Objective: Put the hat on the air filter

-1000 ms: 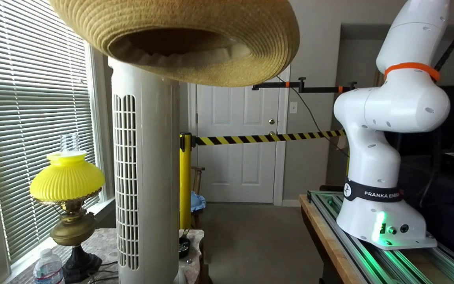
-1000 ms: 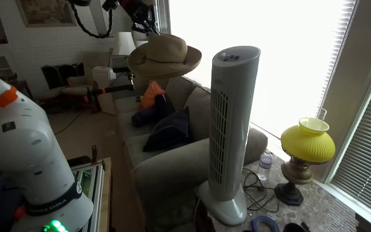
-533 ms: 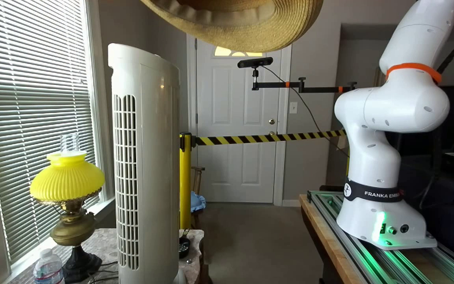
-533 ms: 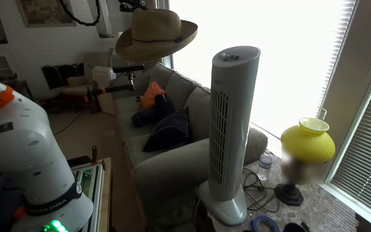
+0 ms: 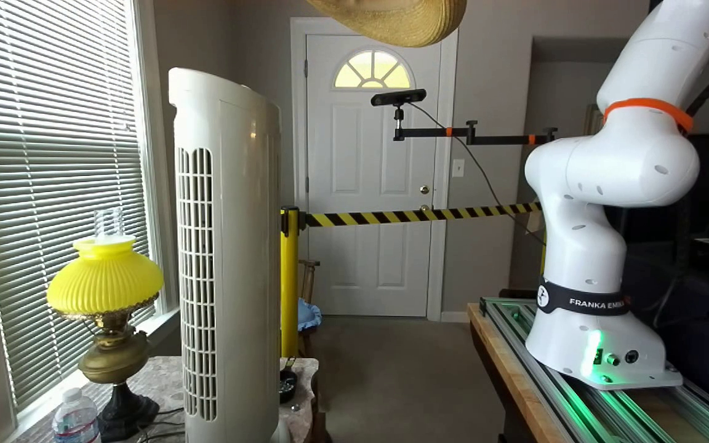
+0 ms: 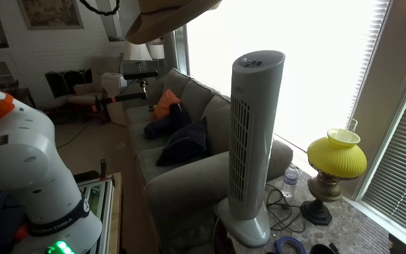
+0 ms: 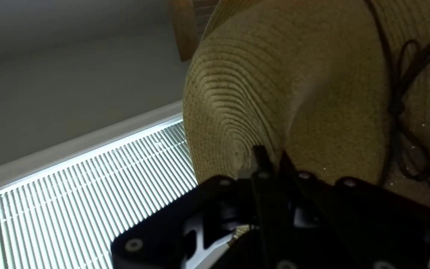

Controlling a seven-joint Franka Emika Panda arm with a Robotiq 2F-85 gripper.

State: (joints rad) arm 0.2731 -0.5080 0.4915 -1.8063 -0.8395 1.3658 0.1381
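The tan straw hat (image 5: 413, 24) hangs in the air at the top edge of an exterior view, cut off by the frame. It also shows at the top of an exterior view (image 6: 167, 23), brim tilted. The air filter (image 5: 247, 258), a tall white tower, stands upright, its bare top seen in both exterior views (image 6: 259, 123). The hat is higher than the tower's top and apart from it in both. In the wrist view my gripper (image 7: 273, 158) is shut on the hat's crown (image 7: 334, 93). The gripper is out of frame in both exterior views.
A yellow-shaded lamp (image 6: 337, 155) and a water bottle (image 6: 290, 180) stand beside the tower on the stone-topped table (image 6: 351, 229). Cables and a blue tape roll (image 6: 290, 243) lie there too. A sofa (image 6: 189, 173) is behind. A camera boom (image 5: 428, 132) sticks out near the arm.
The hat has risen in both exterior views, partly leaving the frame at the top. It no longer overlaps the tower's top in view. The arm has tilted back slightly.
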